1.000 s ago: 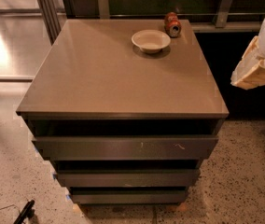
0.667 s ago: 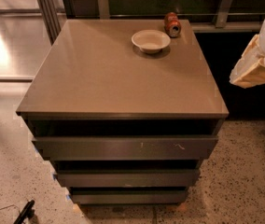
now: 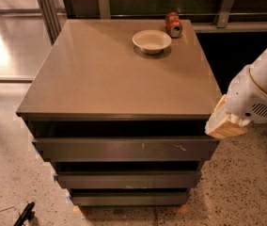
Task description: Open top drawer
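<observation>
The top drawer (image 3: 124, 149) is the wide dark grey-brown front just under the cabinet's top (image 3: 110, 74), with pale scuff marks (image 3: 180, 148) right of centre. A dark gap shows between its upper edge and the cabinet's top. My gripper (image 3: 223, 125), the tan end of the white arm (image 3: 260, 95), hangs at the cabinet's front right corner, level with the gap above the drawer. It is beside the drawer's right end, and I cannot tell whether it touches.
A pale bowl (image 3: 151, 40) and a red-brown can (image 3: 173, 24) lying on its side sit at the back of the cabinet's top. Two lower drawer fronts (image 3: 126, 179) lie beneath. A black object (image 3: 24, 214) lies on the speckled floor at bottom left. A railing runs behind.
The arm has come down and to the left, from beside the cabinet's right edge to its front right corner. The drawers, bowl and can have not moved.
</observation>
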`<state>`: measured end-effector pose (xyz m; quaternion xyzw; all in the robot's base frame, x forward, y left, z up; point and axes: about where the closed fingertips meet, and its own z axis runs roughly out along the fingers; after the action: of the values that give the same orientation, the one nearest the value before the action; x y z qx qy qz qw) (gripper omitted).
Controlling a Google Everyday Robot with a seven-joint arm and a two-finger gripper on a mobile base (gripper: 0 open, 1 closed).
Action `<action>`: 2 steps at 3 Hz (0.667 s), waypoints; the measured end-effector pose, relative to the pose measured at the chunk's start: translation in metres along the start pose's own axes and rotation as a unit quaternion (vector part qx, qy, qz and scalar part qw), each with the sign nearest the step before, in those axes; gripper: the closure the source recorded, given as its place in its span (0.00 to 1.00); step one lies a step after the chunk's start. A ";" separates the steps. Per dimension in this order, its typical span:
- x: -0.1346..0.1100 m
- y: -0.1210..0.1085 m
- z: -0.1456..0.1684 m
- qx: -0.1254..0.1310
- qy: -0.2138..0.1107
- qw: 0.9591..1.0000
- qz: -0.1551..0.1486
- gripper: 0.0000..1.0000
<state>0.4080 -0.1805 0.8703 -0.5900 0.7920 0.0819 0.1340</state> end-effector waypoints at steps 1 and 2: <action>0.010 0.022 0.044 -0.047 0.005 0.999 0.003 1.00; 0.009 0.019 0.049 -0.048 0.002 0.999 0.004 1.00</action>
<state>0.3928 -0.1689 0.8204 -0.5925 0.7900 0.1190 0.1036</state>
